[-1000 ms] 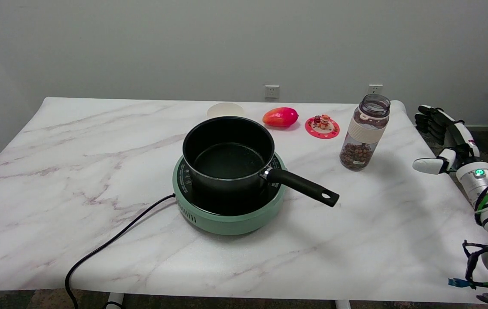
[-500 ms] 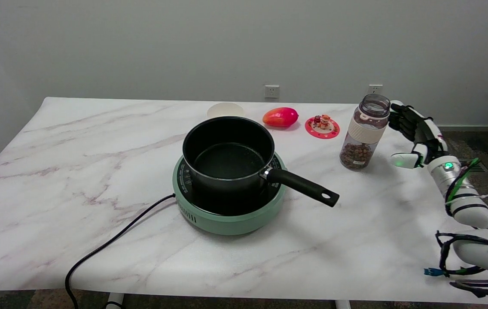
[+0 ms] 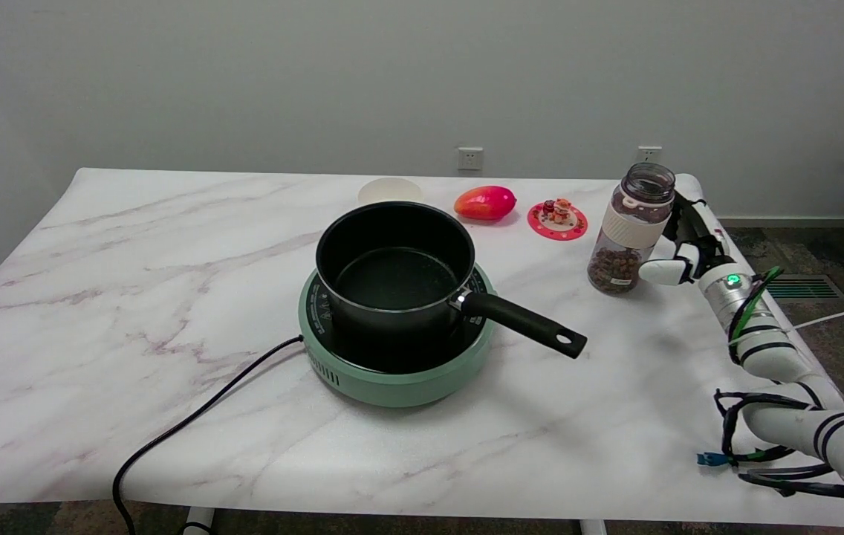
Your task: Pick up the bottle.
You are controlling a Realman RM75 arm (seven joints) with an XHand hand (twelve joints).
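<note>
Lab: bare wall (image 3: 244, 74), marble table (image 3: 132, 260), hotplate (image 3: 392, 379)

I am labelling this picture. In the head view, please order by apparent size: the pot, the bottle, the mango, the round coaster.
1. pot, largest
2. bottle
3. mango and round coaster: they look alike, so unranked; both also stand farther from the camera.

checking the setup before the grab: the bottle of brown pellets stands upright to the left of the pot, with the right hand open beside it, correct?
Not quite: in the head view the bottle stands upright to the right of the pot, not the left. The right hand is open beside it, fingers apart.
</note>
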